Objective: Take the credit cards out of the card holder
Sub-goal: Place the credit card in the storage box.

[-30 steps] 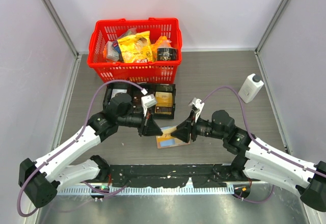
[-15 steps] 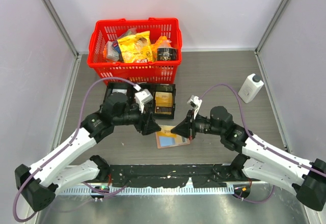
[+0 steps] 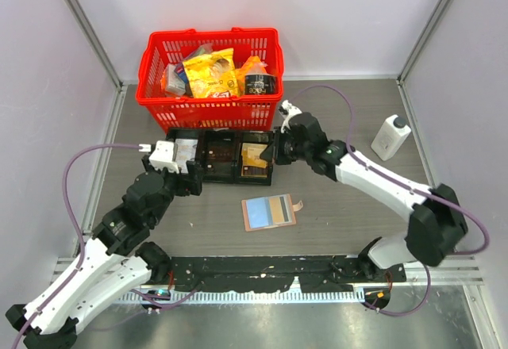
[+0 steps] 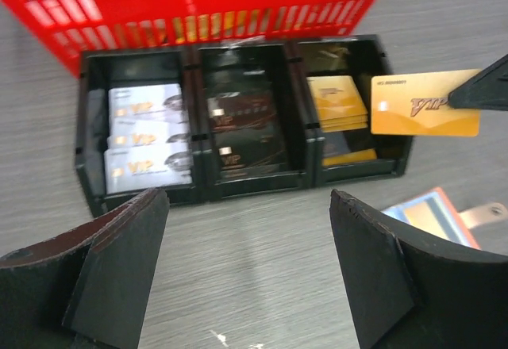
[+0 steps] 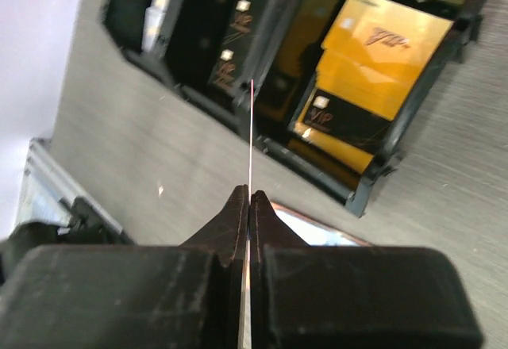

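Observation:
The card holder [image 3: 269,212] lies open and flat on the table, light blue inside, with its snap tab to the right; both grippers are away from it. My right gripper [image 3: 267,153] is shut on a gold credit card [image 4: 425,113] above the right compartment of the black tray [image 3: 232,181]. In the right wrist view that credit card [image 5: 251,131] is a thin edge-on line rising from my shut right gripper [image 5: 250,196]. My left gripper [image 4: 248,198] hangs open over bare table in front of the tray, with nothing between its fingers [image 4: 119,262].
The tray [image 4: 254,189] holds silver cards on the left, black ones in the middle, gold ones on the right. A red basket [image 3: 208,79] of groceries stands just behind it. A white bottle [image 3: 390,136] sits at the right wall.
Both arms have left the card holder. My right gripper shut on a gold card and carried it up to the tray. My left gripper opened and pulled back to the left.

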{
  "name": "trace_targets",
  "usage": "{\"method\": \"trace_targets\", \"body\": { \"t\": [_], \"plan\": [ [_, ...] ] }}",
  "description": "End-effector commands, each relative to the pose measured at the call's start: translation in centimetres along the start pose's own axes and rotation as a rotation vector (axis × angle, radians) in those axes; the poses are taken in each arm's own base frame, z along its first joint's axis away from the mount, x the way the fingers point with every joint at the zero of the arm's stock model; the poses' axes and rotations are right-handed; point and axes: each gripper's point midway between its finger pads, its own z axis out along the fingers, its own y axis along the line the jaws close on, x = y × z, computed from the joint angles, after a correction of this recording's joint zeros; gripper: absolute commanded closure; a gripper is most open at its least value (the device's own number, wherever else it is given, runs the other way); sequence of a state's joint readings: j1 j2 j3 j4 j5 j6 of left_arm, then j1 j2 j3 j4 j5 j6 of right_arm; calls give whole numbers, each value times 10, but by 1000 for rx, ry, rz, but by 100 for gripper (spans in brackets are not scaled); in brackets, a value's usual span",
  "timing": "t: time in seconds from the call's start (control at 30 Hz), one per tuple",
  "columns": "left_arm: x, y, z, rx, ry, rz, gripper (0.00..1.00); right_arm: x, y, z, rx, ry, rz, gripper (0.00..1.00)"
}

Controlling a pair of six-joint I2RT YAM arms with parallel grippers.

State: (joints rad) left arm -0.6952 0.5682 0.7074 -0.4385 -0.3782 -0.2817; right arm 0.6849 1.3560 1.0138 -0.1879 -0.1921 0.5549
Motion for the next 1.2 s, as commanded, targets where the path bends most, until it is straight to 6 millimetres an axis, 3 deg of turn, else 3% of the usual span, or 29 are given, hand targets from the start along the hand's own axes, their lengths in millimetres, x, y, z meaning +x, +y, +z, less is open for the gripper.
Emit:
{"method": "trace_targets", "body": {
  "t": [0.0, 0.1, 0.4, 0.6, 0.8, 1.0, 1.17],
  "plan": [
    [-13, 32, -7, -164, -82, -19, 11, -17, -19, 22, 155, 2, 79, 99],
    [-9, 38, -9, -182, -70, 29, 9, -10, -35, 48, 209, 42, 117, 99],
    [-6, 37, -10, -169, -56, 32, 8, -9, -44, 99, 200, 82, 168, 99],
    [-2, 30, -8, -134, -31, 44, 8, -12, -53, 112, 202, 77, 182, 89],
    [3, 19, -3, -78, -5, 58, 8, -30, -68, 99, 269, 26, 174, 71],
    [10, 2, 3, -8, 58, 36, 9, -46, -58, 70, 269, -5, 110, 64],
    [16, -25, 12, 78, 142, -51, 11, -57, -43, 31, 237, -77, 72, 58]
  ]
}}
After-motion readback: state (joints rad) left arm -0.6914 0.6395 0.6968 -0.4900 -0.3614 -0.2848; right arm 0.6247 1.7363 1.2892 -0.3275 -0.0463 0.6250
